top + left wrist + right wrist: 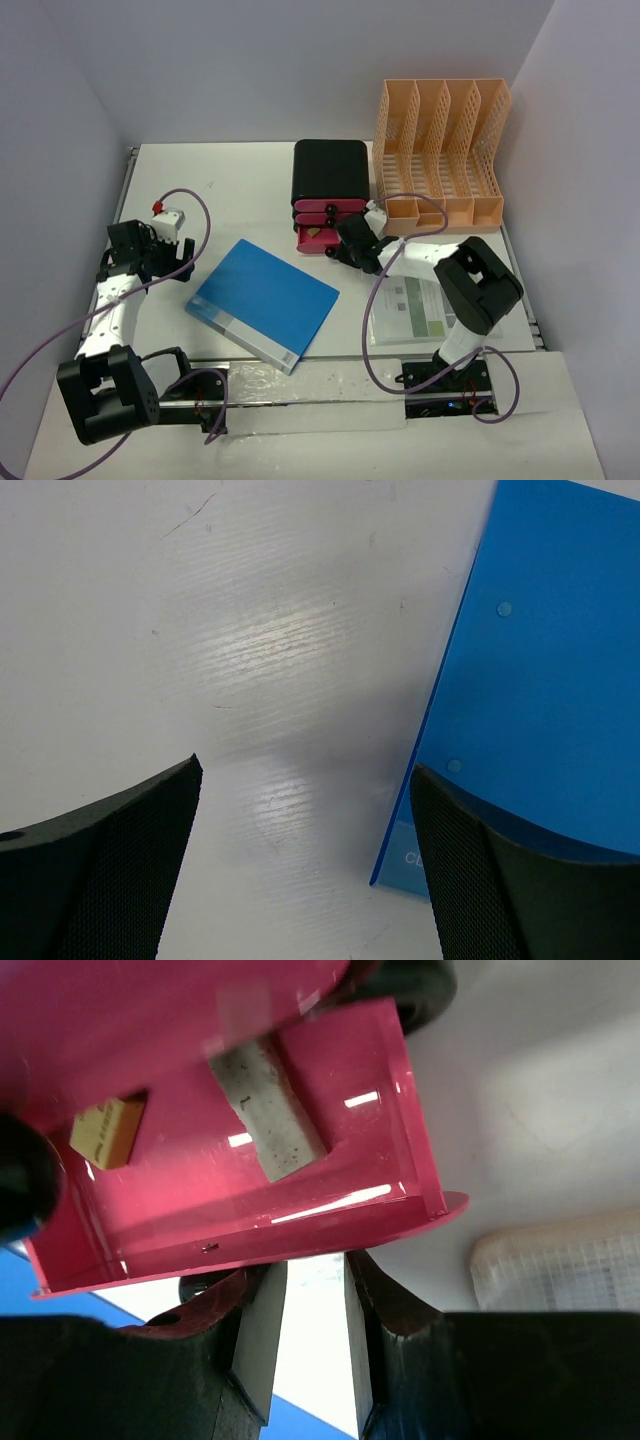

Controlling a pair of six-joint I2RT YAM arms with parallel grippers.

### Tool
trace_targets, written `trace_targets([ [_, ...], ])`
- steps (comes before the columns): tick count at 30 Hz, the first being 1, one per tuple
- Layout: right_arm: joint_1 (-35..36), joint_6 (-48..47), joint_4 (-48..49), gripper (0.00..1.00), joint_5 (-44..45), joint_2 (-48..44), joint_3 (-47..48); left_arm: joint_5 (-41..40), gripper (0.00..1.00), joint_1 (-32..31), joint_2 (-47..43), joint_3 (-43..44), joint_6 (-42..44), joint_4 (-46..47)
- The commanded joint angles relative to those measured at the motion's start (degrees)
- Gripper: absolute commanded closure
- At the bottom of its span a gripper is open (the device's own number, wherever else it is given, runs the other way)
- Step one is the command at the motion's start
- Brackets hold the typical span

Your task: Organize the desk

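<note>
Large flat matte white counter (250, 190) filled the enclosure floor and carried everything. Left gripper (305, 770): black mesh-textured jaws wide apart, holding nothing, over bare counter, the right pad overlapping a glossy blue rectangular plastic folder (265, 300). Right gripper (315, 1260): jaws a narrow gap apart with nothing seen between, tips at the front lip of an open translucent pink plastic drawer (370, 1140); contact hard to tell. The drawer held a scuffed grey-white eraser block (265, 1110) and a small tan block (105, 1130), partly cut off. The black rounded drawer box (330, 168) stood just left of the orange slotted plastic file rack (440, 140). Printed paper sheet (408, 305) was half hidden under the right arm.
</note>
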Motion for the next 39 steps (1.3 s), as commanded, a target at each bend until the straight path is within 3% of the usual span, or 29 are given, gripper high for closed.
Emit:
trace_targets([
  [1, -2.05, 2.3, 4.94, 0.64, 1.23, 1.98, 3.66, 1.25, 0.09, 0.35, 0.4, 0.47, 0.69, 0.96],
  [16, -5.53, 5.75, 7.93, 0.64, 3.17, 3.52, 6.09, 0.94, 0.09, 0.35, 0.74, 0.38, 0.77, 1.22],
  [39, -6.42, 10.92, 15.09, 0.65, 5.64, 0.99, 1.59, 1.01, 0.09, 0.35, 0.98, 0.38, 1.04, 0.97],
])
